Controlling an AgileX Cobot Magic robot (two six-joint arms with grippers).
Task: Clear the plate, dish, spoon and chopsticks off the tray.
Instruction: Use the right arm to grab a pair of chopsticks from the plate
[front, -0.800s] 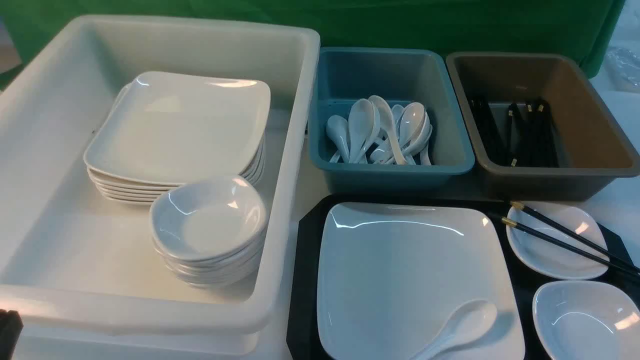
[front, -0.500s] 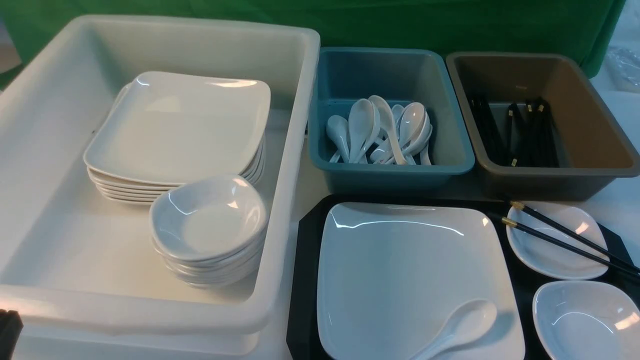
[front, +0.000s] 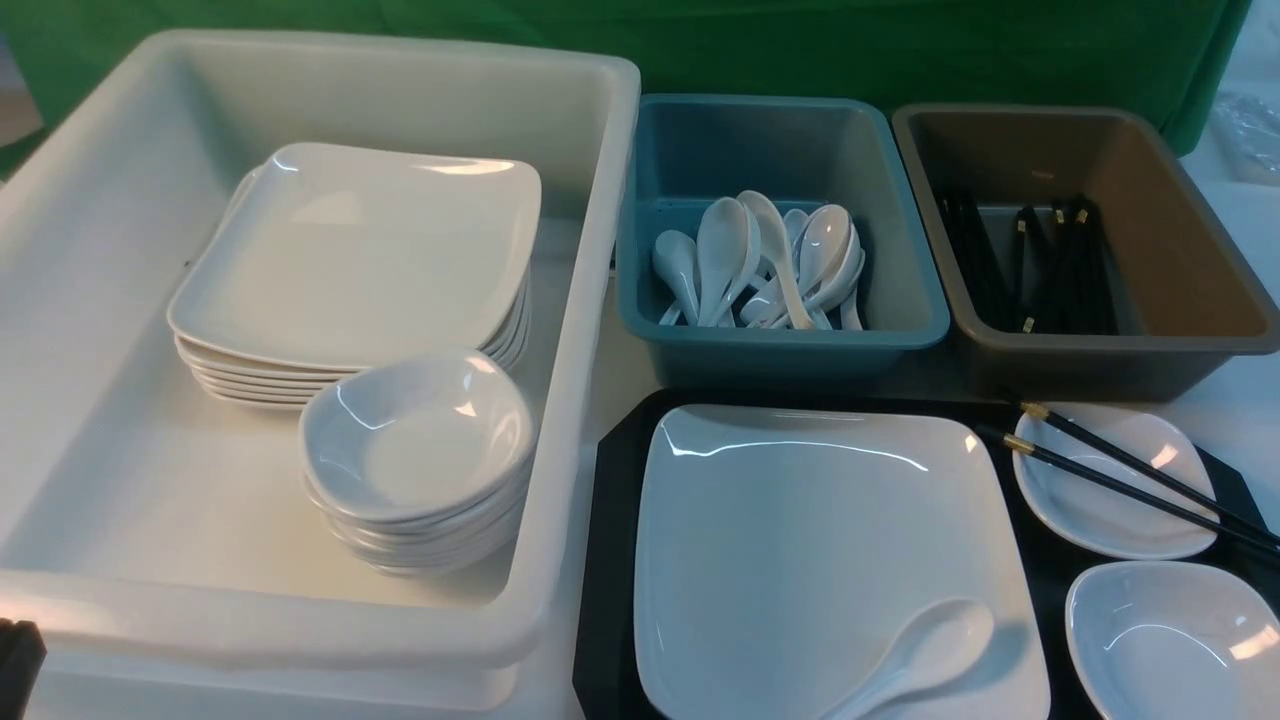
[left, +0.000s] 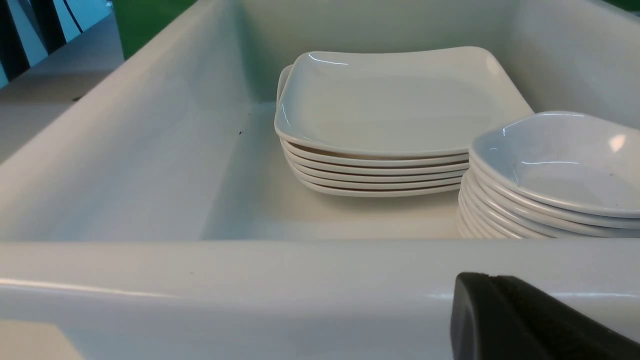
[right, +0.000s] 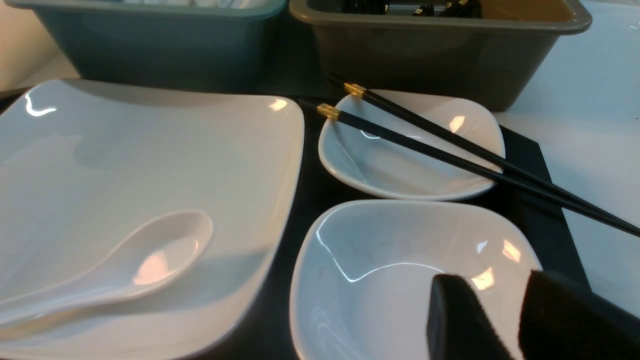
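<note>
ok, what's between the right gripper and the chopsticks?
The nearer small dish, empty, just ahead of the right gripper; the chopsticks lie across the farther dish. Shows in the right wrist view.

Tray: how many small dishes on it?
2. Far dish sits at the tray's far right corner, chopsticks lying across it; near dish is right of the plate. The tray's near edge is cut off, so another could be hidden.

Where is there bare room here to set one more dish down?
White tub: bare floor between the plate stack and the left wall, running forward to the near wall beside the dish stack. Crowded: the tray, nearly covered.
</note>
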